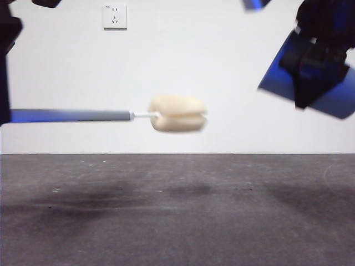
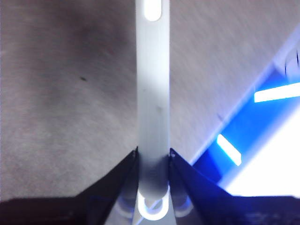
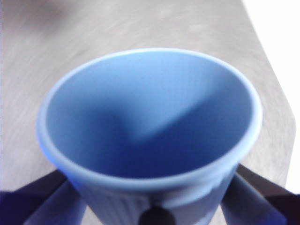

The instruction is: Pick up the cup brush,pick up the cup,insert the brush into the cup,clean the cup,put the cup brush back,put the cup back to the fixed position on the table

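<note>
The cup brush (image 1: pixel 111 115) hangs level in the air above the table (image 1: pixel 177 210), its cream sponge head (image 1: pixel 177 113) pointing right. My left gripper (image 2: pixel 153 157) is shut on the grey handle (image 2: pixel 153 93); in the front view it is at the left edge. My right gripper (image 1: pixel 310 72) is shut on the blue cup (image 1: pixel 277 77), held tilted high at the right with its mouth towards the brush. In the right wrist view the cup (image 3: pixel 150 126) fills the picture, its inside bare. A wide gap lies between sponge and cup.
A white wall with a socket (image 1: pixel 115 16) stands behind the table. The table's far edge runs across the front view. Another blue bit (image 1: pixel 255 4) shows at the top edge.
</note>
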